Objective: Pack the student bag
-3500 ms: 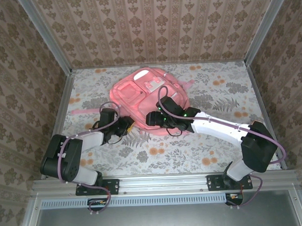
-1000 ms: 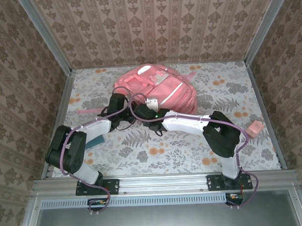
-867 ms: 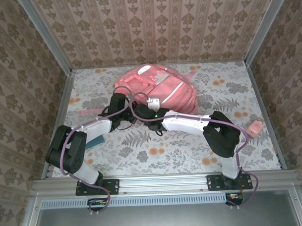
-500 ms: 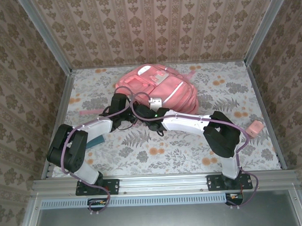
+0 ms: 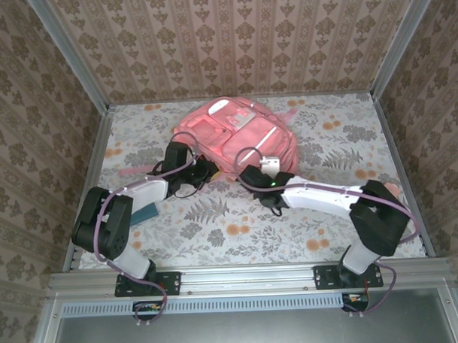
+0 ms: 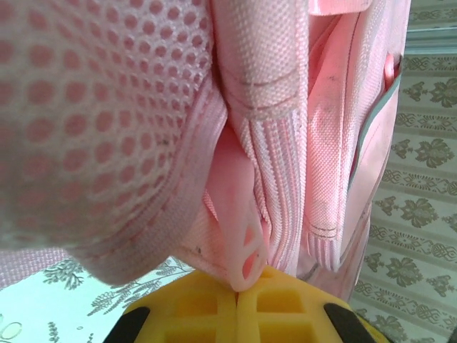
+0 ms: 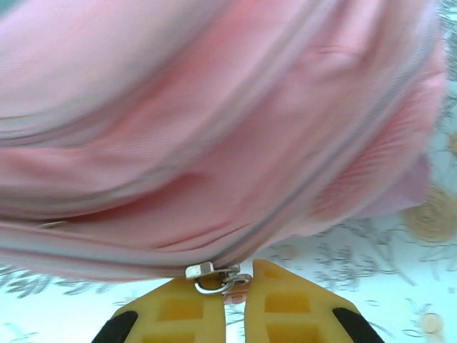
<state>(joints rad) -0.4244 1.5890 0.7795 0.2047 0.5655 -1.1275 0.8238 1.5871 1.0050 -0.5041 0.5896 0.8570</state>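
Position: the student bag (image 5: 239, 130) lies on the floral table cover (image 5: 329, 236) with its front pockets facing up. Both arms reach to its near edge.

Left gripper (image 5: 209, 170): located at the near-left corner of the student bag. In the left wrist view, the left gripper (image 6: 237, 289) has its yellow pads (image 6: 200, 311) pressed together, with no gap between them. They clamp the lower end of a pale pink tab (image 6: 239, 229) that hangs out of a fold in the bag fabric. A pink mesh panel (image 6: 86, 107) of the bag lies directly to the left of the tab. Woven pink seams lie directly to its right.

Right gripper (image 5: 269, 165): located at the near edge of the student bag, right of centre. In the right wrist view, the right gripper (image 7: 239, 286) is closed down to a narrow slit. A metal zip pull (image 7: 213, 275) sits at that slit, and its ring enters between the two pad tips. The pull hangs from a zip line running along the lower edge of the bag.

Other items: a thin pink strap (image 5: 131, 169) extends from the left side of the bag onto the cover. A teal object (image 5: 145, 214) lies well to the near-left of the bag, just beside the left arm.
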